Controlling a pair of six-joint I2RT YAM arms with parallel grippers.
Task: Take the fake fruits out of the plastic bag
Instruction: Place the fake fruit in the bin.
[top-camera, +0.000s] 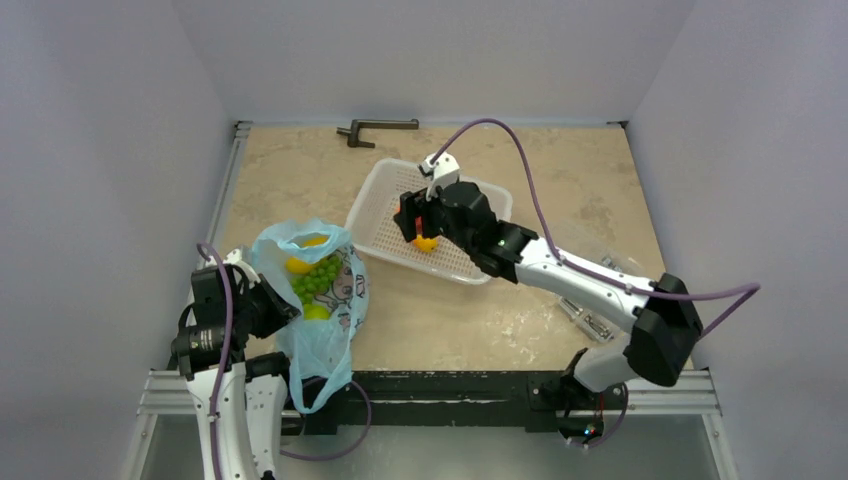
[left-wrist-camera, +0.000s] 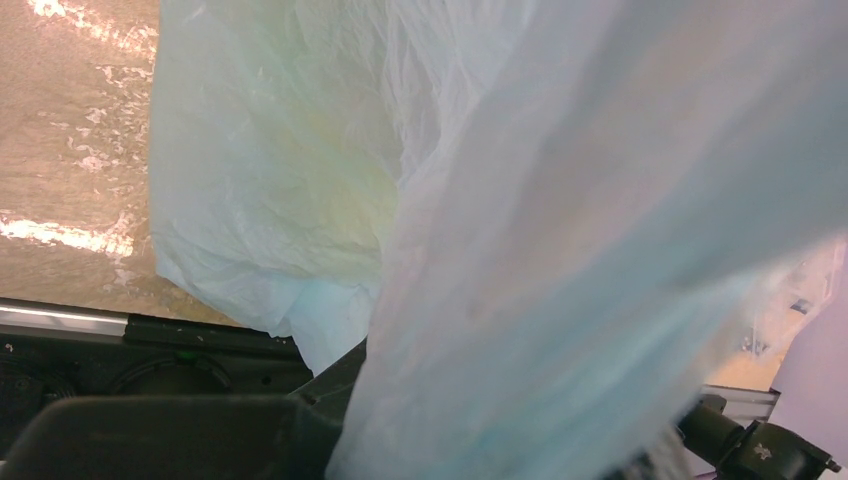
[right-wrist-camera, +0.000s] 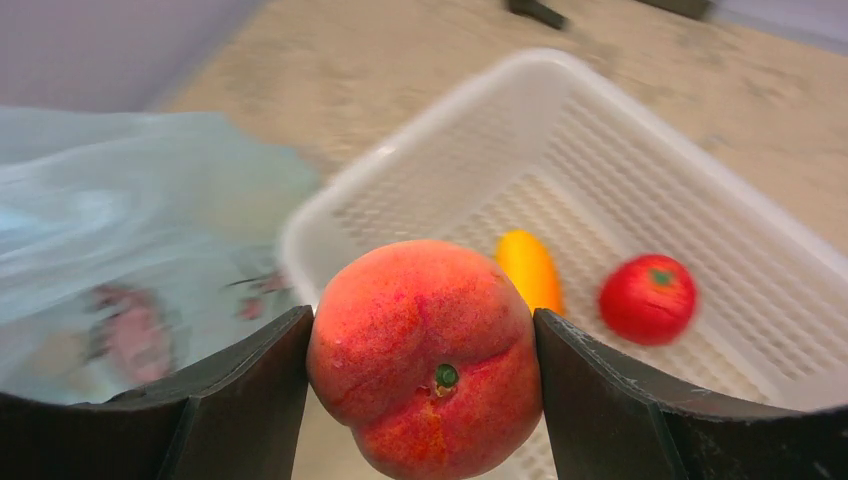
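Right gripper (right-wrist-camera: 424, 335) pinches red-orange peach (right-wrist-camera: 425, 360) over white basket (right-wrist-camera: 700, 200). Yellow oblong fruit (right-wrist-camera: 530, 270) and small red fruit (right-wrist-camera: 648, 298) lie inside. Left gripper (top-camera: 272, 305) pressed together on blue plastic bag (top-camera: 335, 290) edge. Bag sits near-left on table (top-camera: 480, 300), grape bunch (top-camera: 318, 275) and yellow fruits (top-camera: 298, 264) inside.

You are working in a robotics lab test cell: plain pale walls (top-camera: 100, 150) box in a bare beige tabletop (top-camera: 300, 180) on three sides. Along the bottom of the top view, an aluminium rail (top-camera: 155, 392) carries the left arm (top-camera: 215, 300) and right arm (top-camera: 580, 275), with a purple cable (top-camera: 490, 121) looping above them.
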